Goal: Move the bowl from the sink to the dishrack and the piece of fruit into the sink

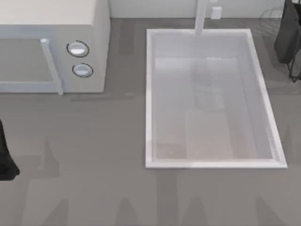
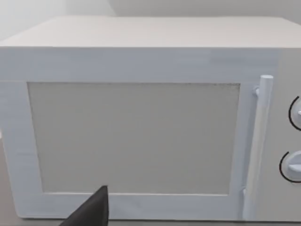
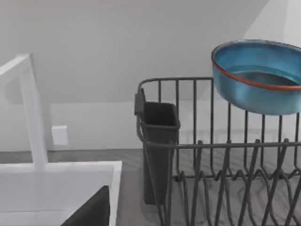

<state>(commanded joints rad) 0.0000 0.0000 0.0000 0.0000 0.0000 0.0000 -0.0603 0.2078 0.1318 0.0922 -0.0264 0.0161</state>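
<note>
The grey, faintly wood-grained desk [image 1: 103,188] carries a large white rectangular recessed sink [image 1: 277,150] with a raised smooth rim, set toward the desk's right half; its pale basin holds nothing. A thin white faucet post [image 1: 201,19] rises at the sink's far rim. The left arm sits at the desk's left edge, where the left gripper [image 1: 5,157] appears as a dark shape; whether its fingers are parted or closed cannot be told. It faces a boxy matte white microwave [image 2: 141,61] with a flat door panel, a slim vertical bar handle and two round knobs, standing at the desk's far left corner. The right arm faces the far right corner, its right gripper [image 1: 288,37] a dark form in front of a dark wire dishrack [image 3: 225,150], and its grip cannot be told either. The rack is made of thin bent rods, with a dark rectangular cup hung on its side. A round, glossy blue bowl with a thin reddish-orange rim [image 3: 258,77] sits tilted at the rack's far upper rail.
</note>
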